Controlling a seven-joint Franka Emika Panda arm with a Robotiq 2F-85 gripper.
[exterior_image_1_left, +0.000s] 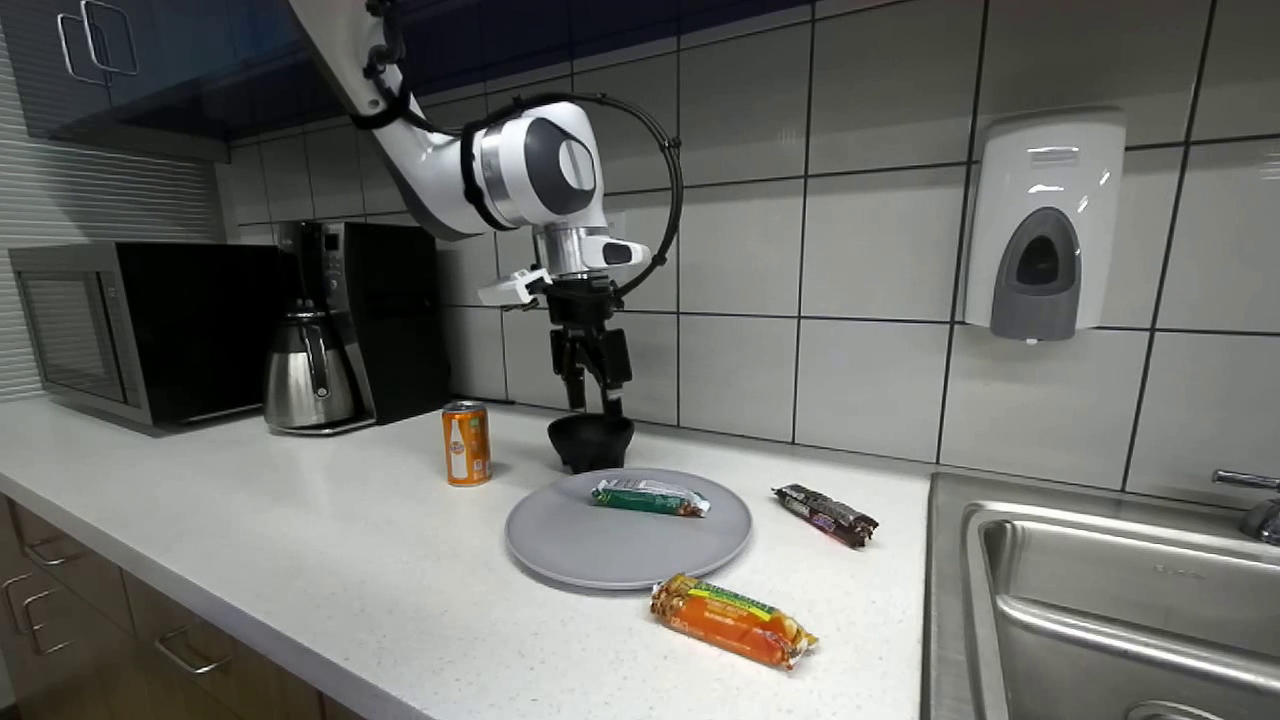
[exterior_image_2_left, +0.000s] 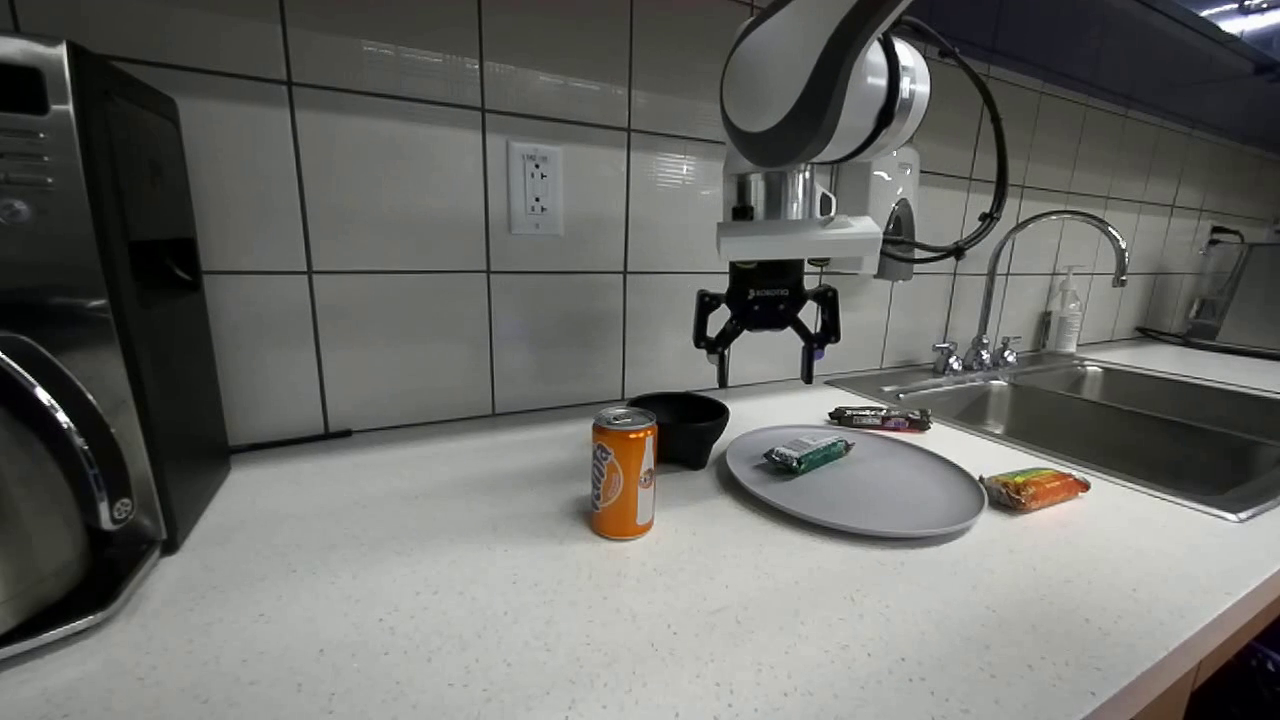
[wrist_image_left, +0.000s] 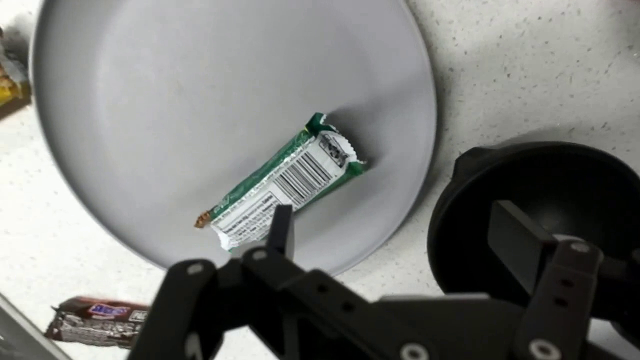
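Note:
My gripper (exterior_image_2_left: 765, 374) is open and empty, pointing down above the counter near the wall. In the wrist view its fingers (wrist_image_left: 392, 227) are wide apart. One fingertip overlaps the green-and-white wrapped bar (wrist_image_left: 285, 185) in that view, the other the black bowl (wrist_image_left: 460, 215). The green bar lies on the grey round plate (exterior_image_2_left: 880, 500). The bowl (exterior_image_1_left: 590, 440) stands beside the plate, close to the wall. A dark brown wrapped bar (exterior_image_1_left: 825, 515) and an orange wrapped bar (exterior_image_1_left: 730, 620) lie on the counter beside the plate. An orange soda can (exterior_image_2_left: 624, 475) stands upright near the bowl.
A steel sink (exterior_image_1_left: 1120, 600) with a tall faucet (exterior_image_2_left: 1050, 225) is set into the counter. A coffee maker with a steel carafe (exterior_image_1_left: 308, 375) and a microwave (exterior_image_1_left: 150, 330) stand at the opposite end. A soap dispenser (exterior_image_1_left: 1045, 225) hangs on the tiled wall behind.

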